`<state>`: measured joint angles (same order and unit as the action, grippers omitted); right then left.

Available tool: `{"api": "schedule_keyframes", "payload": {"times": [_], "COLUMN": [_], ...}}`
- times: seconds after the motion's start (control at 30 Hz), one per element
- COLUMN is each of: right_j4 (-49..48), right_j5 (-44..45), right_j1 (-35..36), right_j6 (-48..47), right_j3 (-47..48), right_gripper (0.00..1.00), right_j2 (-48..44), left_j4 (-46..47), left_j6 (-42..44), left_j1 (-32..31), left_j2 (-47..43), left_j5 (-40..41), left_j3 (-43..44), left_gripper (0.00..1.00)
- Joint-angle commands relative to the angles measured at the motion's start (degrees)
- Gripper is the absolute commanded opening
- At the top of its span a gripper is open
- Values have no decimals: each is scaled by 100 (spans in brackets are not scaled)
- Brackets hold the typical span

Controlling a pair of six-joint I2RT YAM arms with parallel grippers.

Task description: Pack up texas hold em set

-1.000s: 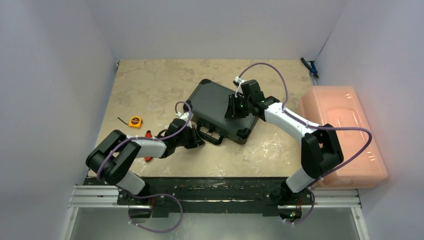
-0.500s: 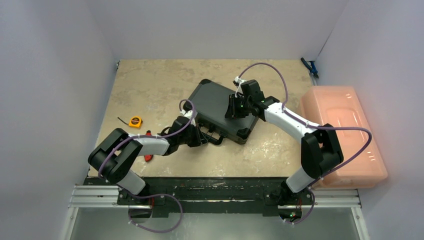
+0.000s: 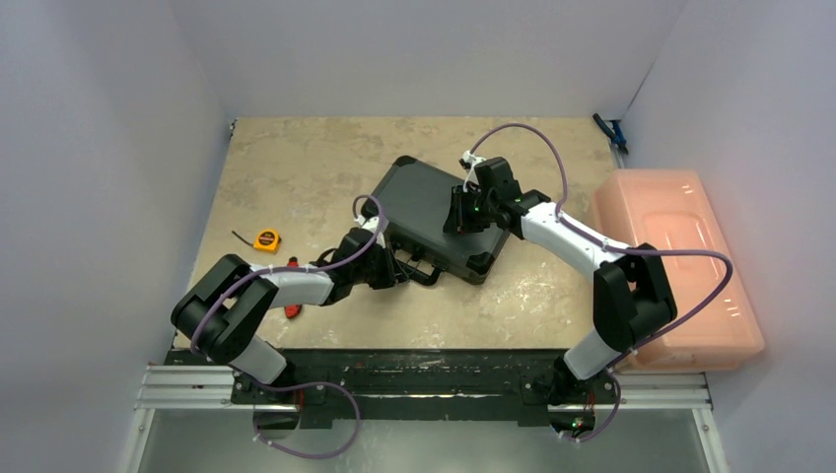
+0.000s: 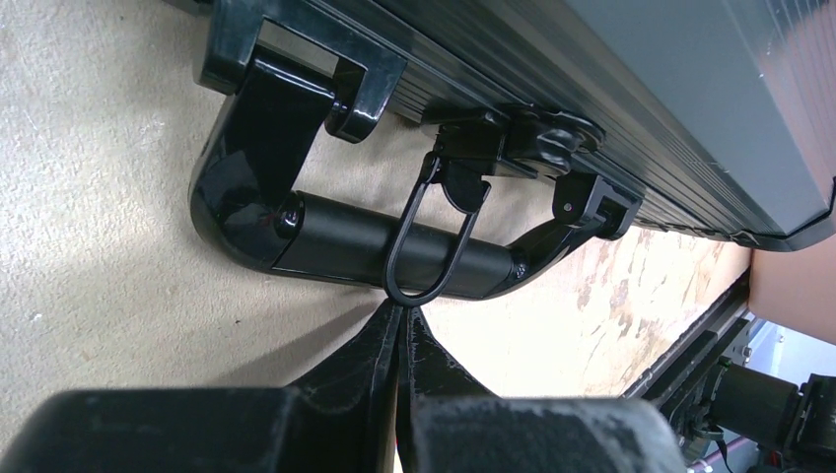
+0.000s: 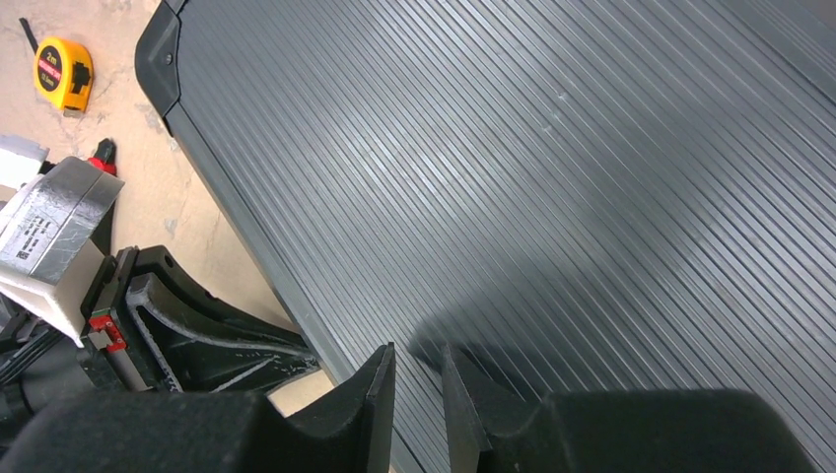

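From above, the black case (image 3: 434,209) lies shut on the table (image 3: 296,168), about in the middle and turned at an angle. Its handle (image 3: 419,268) faces the arms. The left gripper (image 3: 390,268) is low at that handle edge. The right gripper (image 3: 461,209) is over the lid, towards its right side. A yellow tape measure (image 3: 266,238) lies left of the case, well apart from it. A red-handled knife (image 3: 292,301) shows partly from under the left arm. The pink bin (image 3: 680,266) stands off the table's right edge, and a blue tool (image 3: 611,128) lies at the far right corner.

In the left wrist view, the left gripper (image 4: 399,323) is clenched, its fingers (image 4: 375,360) pressed flat together with nothing between them. The tips sit right at the bottom of a wire loop (image 4: 390,266) hanging from the latch (image 4: 503,138), in front of the handle (image 4: 345,241). They seem to touch the loop, but I cannot tell for sure.

In the right wrist view, the right gripper (image 5: 416,367) has a narrow gap between its fingers (image 5: 375,394) and grasps nothing. It is close over the ribbed lid (image 5: 552,177), near the edge; contact is unclear. The tape measure (image 5: 64,69) and the knife's red tip (image 5: 102,156) show at upper left.
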<state>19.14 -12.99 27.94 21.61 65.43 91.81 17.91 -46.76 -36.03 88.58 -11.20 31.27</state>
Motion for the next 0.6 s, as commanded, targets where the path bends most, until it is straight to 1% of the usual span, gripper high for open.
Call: {"api": "schedule_keyframes", "payload": {"times": [0.0,0.17,0.37,0.57], "right_j4": [437,476,474,510], "right_j5": [227,261,254,270], "right_j1": [-26,-22,-22,-24], "right_j6": [-139,-139,-106,-104], "right_j3": [-241,-265,-318,-321], "right_gripper": [28,28,28,28], "right_j2": [162,107,68,35], "left_j4": [327,217,129,333], "left_j6": [163,176,79,23], "left_j1": [0,5,8,7], "left_j2": [-19,66,1,43], "left_j5": [200,262,460,470], "left_j3": [20,42,-127,-181], "left_gripper": [0,0,0,0]}}
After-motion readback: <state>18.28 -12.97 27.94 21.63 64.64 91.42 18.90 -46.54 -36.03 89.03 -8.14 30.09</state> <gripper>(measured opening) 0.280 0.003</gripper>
